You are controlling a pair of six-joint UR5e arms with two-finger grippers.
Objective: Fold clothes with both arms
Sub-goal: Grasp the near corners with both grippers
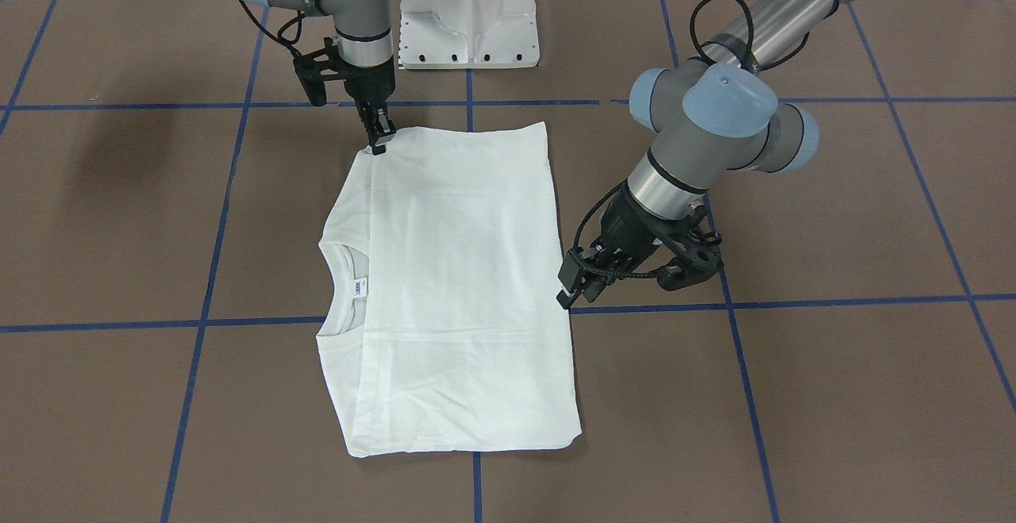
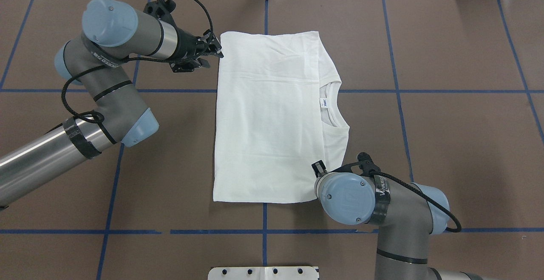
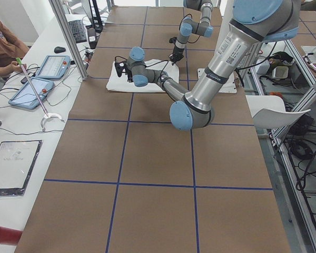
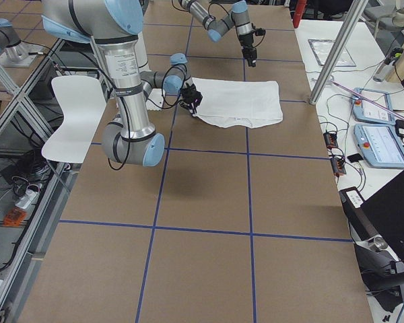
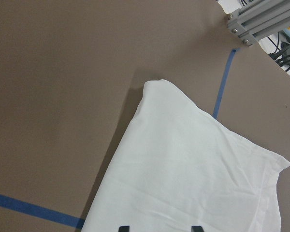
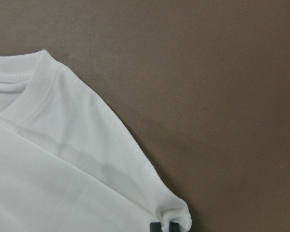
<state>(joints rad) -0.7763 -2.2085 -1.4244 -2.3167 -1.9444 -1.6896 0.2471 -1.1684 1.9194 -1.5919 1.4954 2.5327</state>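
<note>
A white T-shirt (image 6: 63, 159) fills the left and lower part of the view, lying on the brown table (image 6: 222, 72). Stitched seams cross the cloth. Its near right corner bunches against one dark fingertip (image 6: 158, 227) at the bottom edge.

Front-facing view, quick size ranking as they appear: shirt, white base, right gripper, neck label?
1. shirt, largest by far
2. white base, though the top edge cuts it off
3. right gripper
4. neck label, smallest
</note>
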